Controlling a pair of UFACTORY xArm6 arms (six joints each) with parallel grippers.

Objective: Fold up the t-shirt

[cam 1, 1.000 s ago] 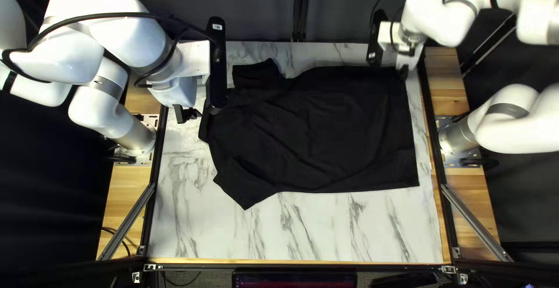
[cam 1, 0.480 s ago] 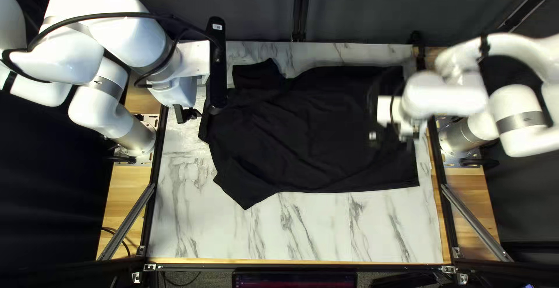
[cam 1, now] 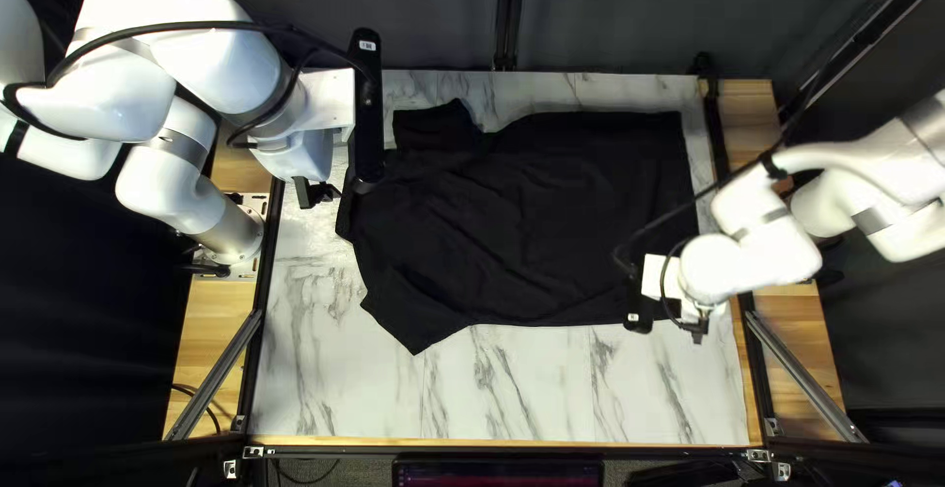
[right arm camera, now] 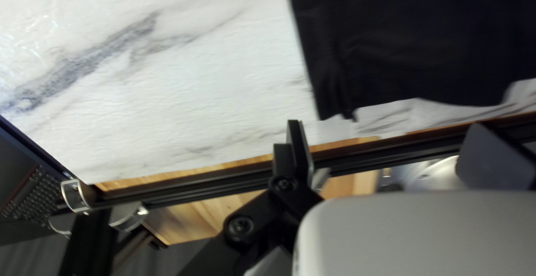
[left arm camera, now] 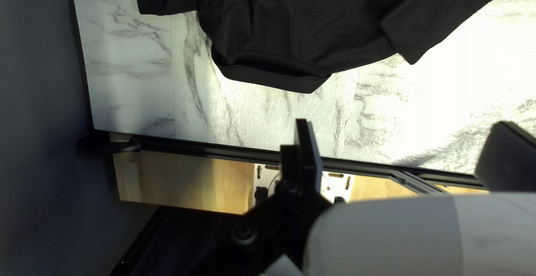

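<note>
Across the middle of the surface [cam 1: 512, 384] lies the shirt [cam 1: 551, 221], spread nearly flat, collar [left arm camera: 268, 78] to the left and hem [cam 1: 677, 177] to the right. Far sleeve [cam 1: 428, 128] and near sleeve [cam 1: 409, 315] extend at the left; shallow creases run through the body. Neither side is folded in. Stage, as judged: laying-out largely complete, first fold about to be set up.

Right claw [right arm camera: 385, 128]: jaws wide apart, grasping nothing, raised at the near right, close to the near hem corner [right arm camera: 329, 100]. Left claw [left arm camera: 403, 128]: likewise released, held above the surface's left edge, clear of the collar.

Next move, as judged: the right claw should line up with the near hem corner, descend and pinch the cloth, while the left claw travels nearer to take the near sleeve or shoulder. Both would then lift together and carry the near side toward the far side.

Points of caution: the cloth is thin and lies close to the surface, so a shallow grip may miss it; unequal lifting could skew the fold or drag the body, deepening the creases.
</note>
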